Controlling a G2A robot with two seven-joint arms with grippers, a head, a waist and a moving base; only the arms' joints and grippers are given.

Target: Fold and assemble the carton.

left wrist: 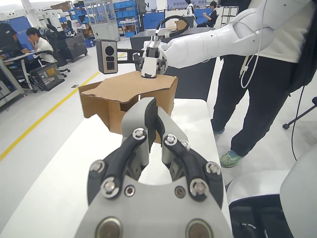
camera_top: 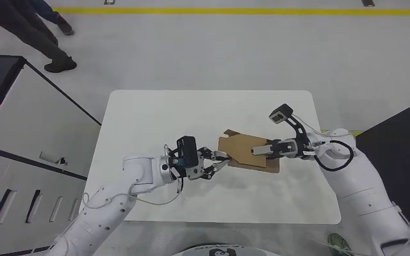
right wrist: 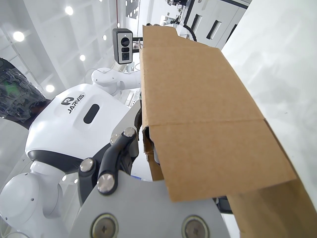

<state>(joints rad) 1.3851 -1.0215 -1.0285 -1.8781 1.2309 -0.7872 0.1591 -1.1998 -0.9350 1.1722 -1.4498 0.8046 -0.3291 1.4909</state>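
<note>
carton (camera_top: pixel 240 146) of brown corrugated board, half-erected
right gripper (camera_top: pixel 254 151) is pinching its flat top panel; left gripper (camera_top: pixel 222 158), fingers pressed together, is sitting against one end.

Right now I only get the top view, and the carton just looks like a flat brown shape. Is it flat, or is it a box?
Observer: It's a box. In the left wrist view the carton stands up, with upright walls and a top panel.
Operator: Is it closed all the way round?
Observer: No. The side facing the left end effector has an open hole in it, under a jagged edge of the top panel.
Operator: Is the other arm touching it or floating above it?
Observer: Touching. The right end effector grips the top panel.
</note>
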